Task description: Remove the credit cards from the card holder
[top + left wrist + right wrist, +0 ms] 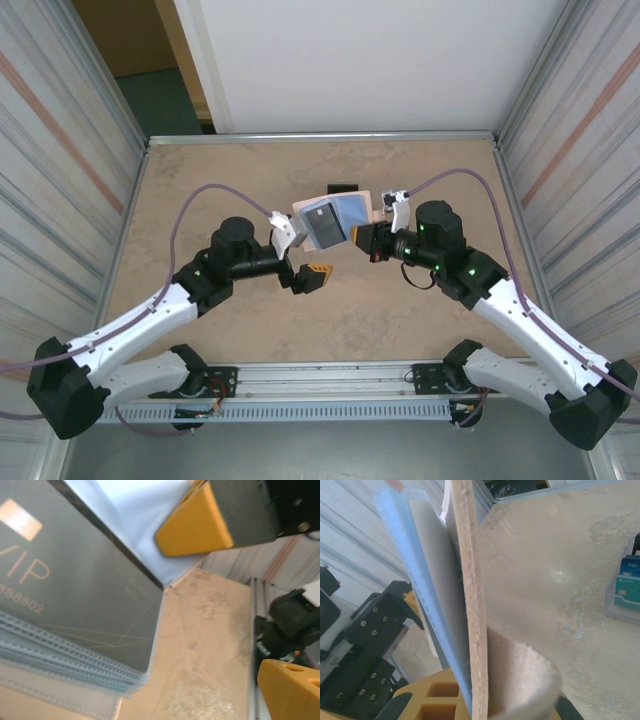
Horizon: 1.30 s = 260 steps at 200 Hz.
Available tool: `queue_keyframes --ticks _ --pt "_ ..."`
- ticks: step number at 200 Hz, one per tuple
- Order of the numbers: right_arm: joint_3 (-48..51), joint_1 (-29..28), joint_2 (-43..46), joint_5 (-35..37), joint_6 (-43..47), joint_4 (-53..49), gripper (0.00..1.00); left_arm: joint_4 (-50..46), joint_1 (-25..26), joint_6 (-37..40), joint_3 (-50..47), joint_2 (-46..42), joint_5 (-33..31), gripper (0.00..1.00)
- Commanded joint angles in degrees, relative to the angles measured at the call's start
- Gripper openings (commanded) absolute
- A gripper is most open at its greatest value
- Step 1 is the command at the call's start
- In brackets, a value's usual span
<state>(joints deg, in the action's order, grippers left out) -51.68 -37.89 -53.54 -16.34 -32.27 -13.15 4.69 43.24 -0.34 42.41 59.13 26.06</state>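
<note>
Several credit cards (pixel 75 590) (black foremost) fill card holder (pixel 470 630).

Table (pixel 200 190): tan marbled top, metal rim. One dark flat item (pixel 343 188) lies at far centre, type unclear. Clear sleeve (pixel 624 582) w/ blue & teal card faces rests on the surface.

A tan, marbled bench (pixel 340 320) lies at the middle of the top view. At 12 o'clock a plain white panel (pixel 350 60) stands along its far edge. Corrugated metal walls close it in at 9 o'clock (pixel 50 150) and 3 o'clock (pixel 590 130). At 6 o'clock a slotted aluminium rail (pixel 330 385) runs along the near edge. At 11 o'clock is a dark opening (pixel 150 60).
</note>
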Motion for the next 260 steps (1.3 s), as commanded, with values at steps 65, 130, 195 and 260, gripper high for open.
queue_keyframes --ticks 65,130,195,260 --pt "-3.8 -1.6 -2.4 -2.4 -1.0 0.8 0.0 -2.0 3.1 9.4 4.5 3.6 -15.2 0.96" --pt "-3.7 -1.8 -1.9 -2.2 1.2 -0.5 0.0 0.6 1.2 4.2 4.0 3.2 -15.6 0.74" --pt "-2.6 -1.7 -1.1 -3.5 3.2 0.5 0.0 7.1 -4.2 -5.8 1.3 2.3 -2.7 0.51" --pt "-3.0 -1.6 -1.7 -3.5 3.4 0.8 0.0 7.4 -4.3 -7.4 1.6 2.6 6.4 0.71"
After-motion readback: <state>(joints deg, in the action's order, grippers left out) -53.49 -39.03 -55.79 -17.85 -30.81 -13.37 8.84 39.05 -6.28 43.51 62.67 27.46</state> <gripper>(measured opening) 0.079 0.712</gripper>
